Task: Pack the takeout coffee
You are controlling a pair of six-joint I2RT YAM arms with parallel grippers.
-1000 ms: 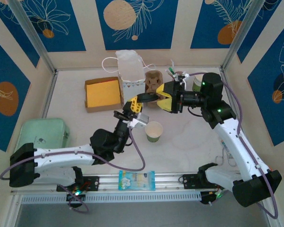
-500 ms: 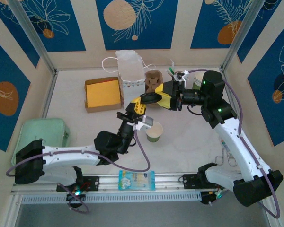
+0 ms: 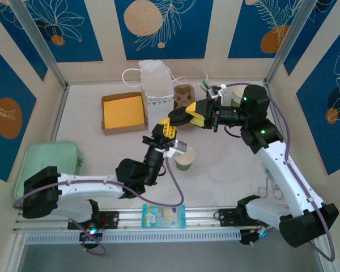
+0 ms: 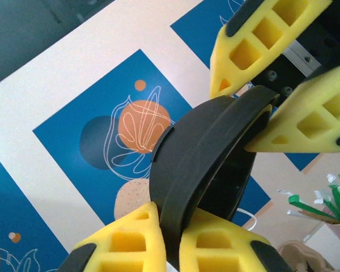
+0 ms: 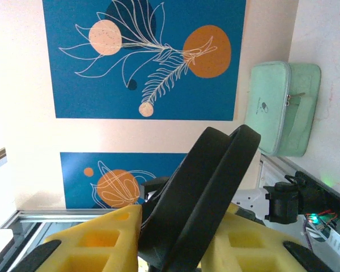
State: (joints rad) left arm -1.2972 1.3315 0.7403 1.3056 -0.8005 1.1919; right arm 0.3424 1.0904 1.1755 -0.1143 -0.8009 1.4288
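Observation:
The takeout coffee [image 3: 185, 158], a small white paper cup with a green lower band, stands uncovered on the table just below both grippers. Above it a black round lid [image 3: 179, 115] hangs edge-on in the air. My left gripper [image 3: 169, 127] reaches up from below and is shut on the lid's [image 4: 209, 153] lower rim, as the left wrist view [image 4: 171, 214] shows. My right gripper [image 3: 184, 118] comes from the right, and its yellow fingers [image 4: 255, 39] press on the upper rim. In the right wrist view the right gripper [image 5: 184, 218] clamps the lid [image 5: 209, 181].
At the back stand a white paper bag [image 3: 156, 85], a brown cup carrier [image 3: 184, 96] and a pink cup of utensils [image 3: 212, 89]. An open cardboard box with a yellow inside [image 3: 123, 112] lies back left. A mint case [image 3: 50, 164] lies left, a blue packet [image 3: 163, 216] at the front rail.
My left arm carried the lid slightly toward the right gripper. The right gripper's jaws closed onto the lid's free rim, so both grippers hold it over the cup.

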